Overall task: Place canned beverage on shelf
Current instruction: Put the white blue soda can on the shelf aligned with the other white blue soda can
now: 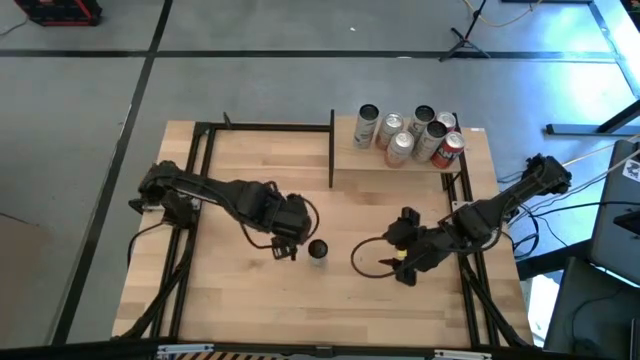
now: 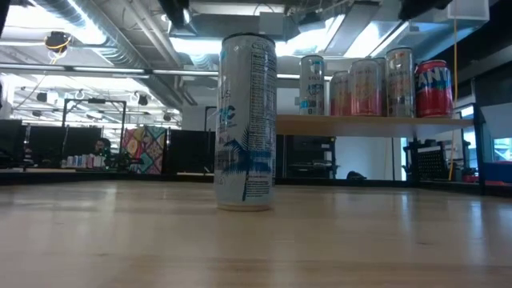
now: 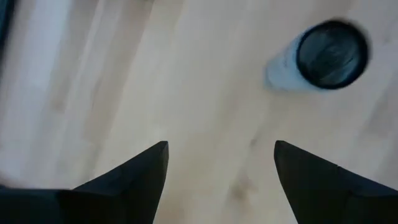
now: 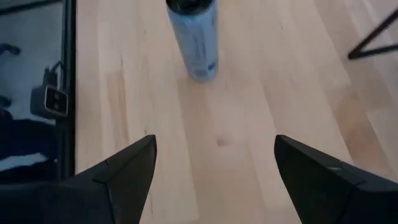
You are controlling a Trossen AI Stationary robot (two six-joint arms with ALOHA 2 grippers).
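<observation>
- High view first: left gripper (image 1: pixel 287 247) hangs over the middle of the bench (image 1: pixel 250 300), its fingers spread apart and nothing between them, the slim can (image 1: pixel 318 250) standing just beside it, not touching.
- Left wrist view: both dark fingers (image 3: pixel 134 180) frame bare wood only; the slim can (image 3: pixel 320 59) sits off to one side, seen from above, dark top showing, its lettering too blurred to read.
- Right gripper (image 1: pixel 405 265) is moving on the other side of the slim can, a little further off, fingers likewise apart and holding nothing; its tips are hard to separate from the dark arm in the high view.
- Right wrist view: the slim can (image 4: pixel 194 37) stands upright ahead of the open fingers (image 4: pixel 124 171), its top cut off by the picture's edge.
- Low view: slim can (image 2: pixel 246 122) upright on the bench, white with blue print; the left gripper's fingers show at the top edge here.
- Shelf (image 1: pixel 400 170), at the bench's far right corner, carries a cluster of cans (image 1: pixel 405 135) reaching to its front edge, silver ones and a red can (image 1: pixel 452 148); they overlap in the low view, so their count is unclear.
- Shelf's near part holds cans.
</observation>
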